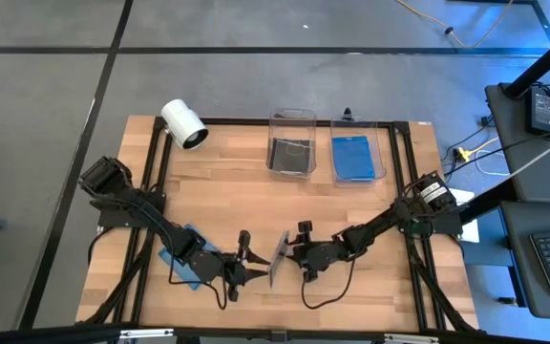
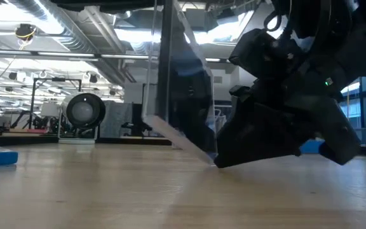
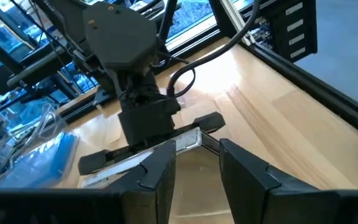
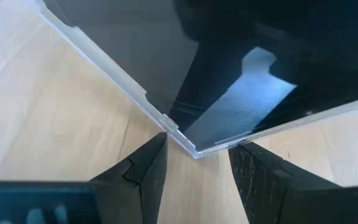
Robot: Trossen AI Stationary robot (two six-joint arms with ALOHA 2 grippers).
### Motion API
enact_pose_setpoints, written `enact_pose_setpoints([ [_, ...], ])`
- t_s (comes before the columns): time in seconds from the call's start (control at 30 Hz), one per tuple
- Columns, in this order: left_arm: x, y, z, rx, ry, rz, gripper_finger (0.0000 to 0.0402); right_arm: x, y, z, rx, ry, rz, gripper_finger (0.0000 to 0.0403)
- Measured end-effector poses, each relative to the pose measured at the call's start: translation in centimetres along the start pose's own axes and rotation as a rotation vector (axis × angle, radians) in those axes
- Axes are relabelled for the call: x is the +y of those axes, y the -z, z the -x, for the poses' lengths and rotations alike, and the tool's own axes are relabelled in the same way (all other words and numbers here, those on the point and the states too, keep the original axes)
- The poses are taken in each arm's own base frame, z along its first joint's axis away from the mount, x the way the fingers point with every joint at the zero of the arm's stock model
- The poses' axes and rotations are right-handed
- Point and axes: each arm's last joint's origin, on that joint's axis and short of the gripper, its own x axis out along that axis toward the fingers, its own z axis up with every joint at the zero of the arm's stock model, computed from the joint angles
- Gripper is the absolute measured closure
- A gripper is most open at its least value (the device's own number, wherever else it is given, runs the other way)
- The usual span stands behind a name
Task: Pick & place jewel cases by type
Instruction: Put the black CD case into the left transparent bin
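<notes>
A dark jewel case (image 1: pixel 279 258) with clear edges stands on end at the table's near middle, between my two grippers. In the low view the case (image 2: pixel 183 95) leans, lowest at one corner. My right gripper (image 1: pixel 291 259) comes from the right and is part open around that corner. My left gripper (image 1: pixel 256 270) stands on the case's left side with a gap between its fingers (image 3: pixel 160 177). The case's clear edge (image 3: pixel 188 140) lies just past their tips. A blue jewel case (image 1: pixel 181 256) lies flat on the table under my left arm. My right gripper (image 4: pixel 194 155) has the dark case's lowest corner (image 4: pixel 191 147) between its two fingertips, one on each of the two edges that meet there. The fingers slant down from the table's right. The case rises from that corner (image 2: pixel 213 162), tilted, its lower edge off the table. My left gripper: I cannot tell whether its fingers touch the case.
Two clear bins stand at the far middle: the left bin (image 1: pixel 291 117) holds dark cases, the right bin (image 1: pixel 382 143) a blue one. A white cylindrical camera (image 1: pixel 184 124) lies at the far left. Black frame rails run along the table's sides.
</notes>
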Motion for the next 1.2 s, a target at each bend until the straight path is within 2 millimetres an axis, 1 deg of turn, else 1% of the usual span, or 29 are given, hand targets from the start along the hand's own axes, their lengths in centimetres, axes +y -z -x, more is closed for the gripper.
enact_pose_setpoints([
  [0.27,0.0,0.0,0.0,-0.002,0.008,0.057,0.0286,0.0,-0.1,0.0,-0.011,0.003,-0.014,0.0231],
  [0.47,-0.4,0.2,0.0,-0.004,0.099,0.080,0.0286,-0.2,-0.3,0.0,-0.022,0.008,-0.042,0.0231],
  [0.57,-0.4,0.2,0.0,0.003,0.107,0.115,0.0286,-0.1,-0.4,0.0,-0.026,0.007,-0.046,0.0231],
  [0.8,-0.8,0.8,0.0,0.059,0.157,0.189,0.0286,-0.2,-0.9,0.1,-0.074,0.015,-0.069,0.0231],
  [1.03,-1.8,2.1,-0.9,0.100,0.198,0.192,0.0286,-0.8,-1.0,-0.2,-0.083,0.023,-0.116,0.0231],
  [1.2,-2.3,2.8,-1.3,0.121,0.205,0.197,0.0286,-1.0,-1.6,-0.3,-0.109,0.025,-0.157,0.0231],
])
